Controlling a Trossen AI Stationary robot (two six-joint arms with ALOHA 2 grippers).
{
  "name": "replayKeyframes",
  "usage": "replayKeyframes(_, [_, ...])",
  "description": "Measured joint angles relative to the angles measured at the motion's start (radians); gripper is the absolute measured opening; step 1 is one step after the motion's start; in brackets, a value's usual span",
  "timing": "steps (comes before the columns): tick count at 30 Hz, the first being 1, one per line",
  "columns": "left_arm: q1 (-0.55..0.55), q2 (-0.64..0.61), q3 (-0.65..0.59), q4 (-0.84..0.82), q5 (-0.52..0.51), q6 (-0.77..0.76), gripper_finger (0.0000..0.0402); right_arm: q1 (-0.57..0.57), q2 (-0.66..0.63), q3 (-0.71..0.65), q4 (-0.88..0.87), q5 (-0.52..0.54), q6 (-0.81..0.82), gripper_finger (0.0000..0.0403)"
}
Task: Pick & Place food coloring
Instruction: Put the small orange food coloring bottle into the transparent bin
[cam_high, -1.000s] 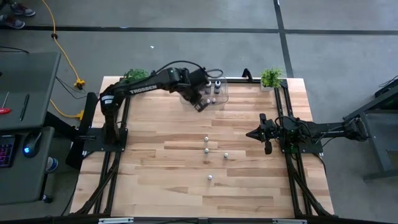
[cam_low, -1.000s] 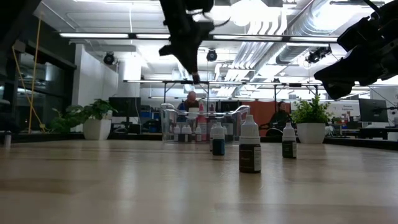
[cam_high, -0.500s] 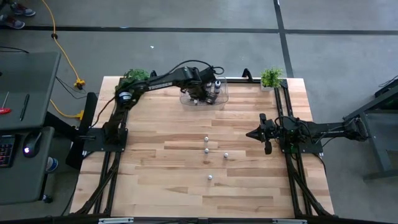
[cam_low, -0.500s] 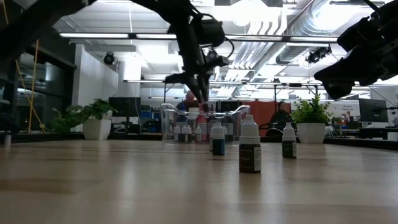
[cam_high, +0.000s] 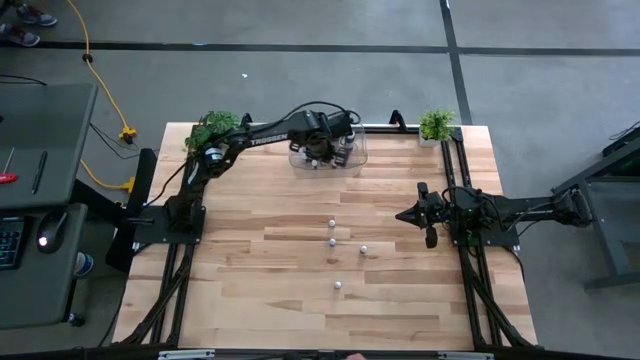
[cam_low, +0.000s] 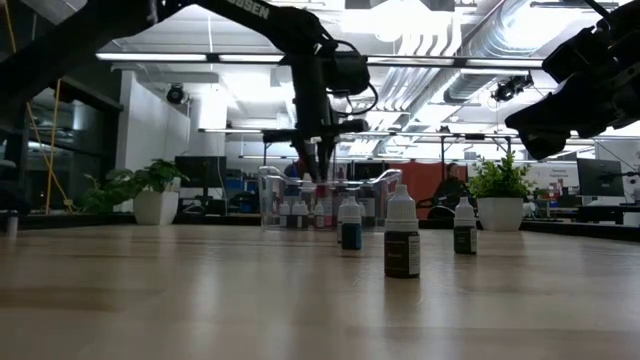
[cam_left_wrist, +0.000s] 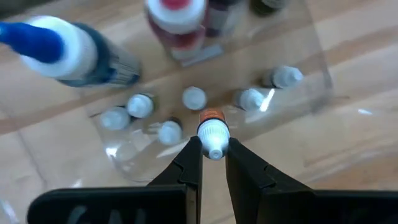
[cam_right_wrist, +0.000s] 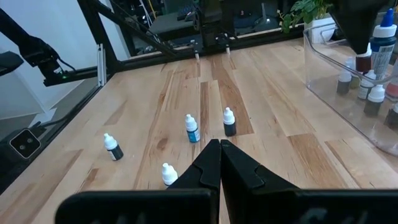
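Left gripper (cam_left_wrist: 214, 151) closed on a small bottle (cam_left_wrist: 213, 134) held between the jaws, over the clear bin (cam_left_wrist: 311, 74) with more bottles (cam_left_wrist: 194, 98) just below. Right gripper (cam_right_wrist: 219, 163) shut and empty, well apart. Could knock neighbours over if released too low or tilted.

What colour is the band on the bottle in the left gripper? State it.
Orange, under a white cap, clearest in the left wrist view.

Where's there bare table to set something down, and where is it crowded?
Free: the near half of the table below the lowest loose bottle, and the strip between the left arm's base and the four loose bottles. Crowded: the clear bin, full of bottles, where the left gripper holds a small bottle.
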Motion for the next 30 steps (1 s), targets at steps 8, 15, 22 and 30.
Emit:
replayKeyframes(8, [0.007, 0.000, -0.020, -0.023, -0.010, -0.045, 0.0040, 0.000, 0.000, 0.000, 0.001, 0.000, 0.000, 0.0000])
replayKeyframes(15, [0.006, 0.000, -0.024, -0.017, -0.011, -0.056, 0.0040, 0.000, 0.000, 0.000, 0.001, 0.000, 0.000, 0.0000])
replayKeyframes(22, [0.006, 0.028, -0.022, 0.000, 0.035, -0.060, 0.0040, 0.000, 0.000, 0.000, 0.001, 0.000, 0.000, 0.0000])
replayKeyframes(30, [0.018, 0.034, -0.024, 0.010, 0.048, -0.059, 0.0040, 0.000, 0.000, 0.000, 0.001, 0.000, 0.000, 0.0000])
